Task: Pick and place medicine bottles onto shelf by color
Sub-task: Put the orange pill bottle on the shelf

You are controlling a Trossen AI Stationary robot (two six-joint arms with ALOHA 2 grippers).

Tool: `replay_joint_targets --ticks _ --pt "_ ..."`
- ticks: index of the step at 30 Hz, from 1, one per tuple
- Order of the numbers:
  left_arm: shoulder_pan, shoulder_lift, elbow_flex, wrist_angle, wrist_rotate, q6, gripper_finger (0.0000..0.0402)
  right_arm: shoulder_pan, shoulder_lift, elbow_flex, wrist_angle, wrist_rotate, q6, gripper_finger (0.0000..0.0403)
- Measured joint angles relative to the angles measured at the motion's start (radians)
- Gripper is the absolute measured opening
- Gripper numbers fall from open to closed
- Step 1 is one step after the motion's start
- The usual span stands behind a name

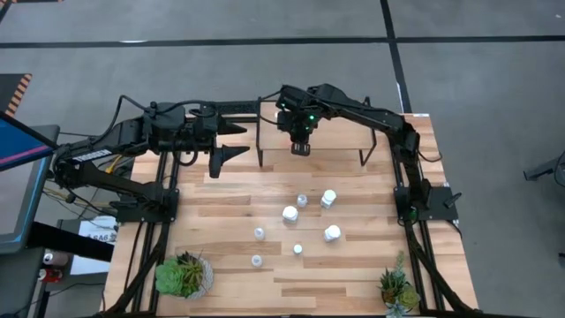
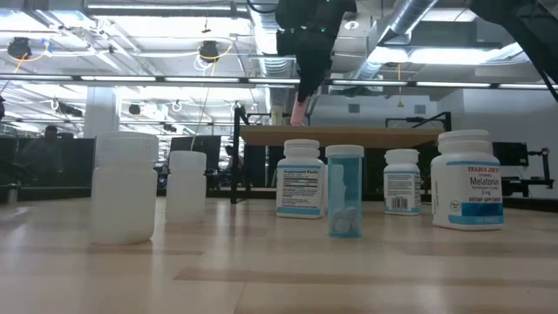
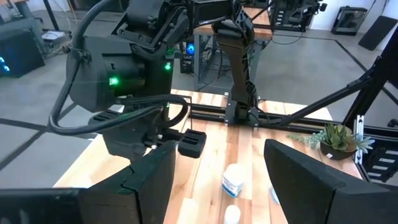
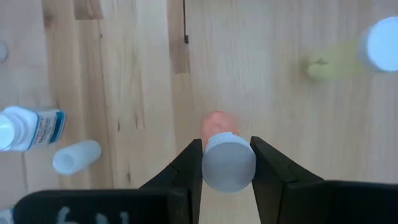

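Observation:
My right gripper (image 1: 300, 147) hangs over the shelf (image 1: 344, 141), a light-wood board on thin black legs at the table's far side, and is shut on an orange-bodied medicine bottle (image 4: 216, 124) with a white cap. In the low view that bottle (image 2: 299, 112) hangs just above the shelf top (image 2: 366, 135). Several other white-capped bottles (image 1: 290, 213) stand upright on the table in front of the shelf. My left gripper (image 1: 231, 141) waits open and empty at the shelf's left end. My right gripper pinches the bottle's white cap (image 4: 229, 163) between its two fingers (image 4: 189, 168), one on each side. The fingers come from above, pointing steeply down. The orange body hangs below the cap, slightly tilted, clear of the shelf.
A pale yellow bottle (image 4: 348, 56) with a white cap shows in the right wrist view to one side of the held one. A potted green plant stands at each near corner (image 1: 184, 274) (image 1: 397, 290). In the low view the table's bottles (image 2: 302, 179) stand in front of the shelf.

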Motion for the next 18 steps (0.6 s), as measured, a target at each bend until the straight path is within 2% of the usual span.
replay_joint_targets --ticks 11,18 --pt "0.000 0.000 0.000 0.000 0.000 -0.002 0.0234 -0.004 0.000 0.000 0.026 0.001 0.007 0.0115" --pt "0.000 0.000 0.000 0.000 0.000 -0.002 0.0234 -0.003 0.000 0.000 0.023 0.000 0.008 0.0142"
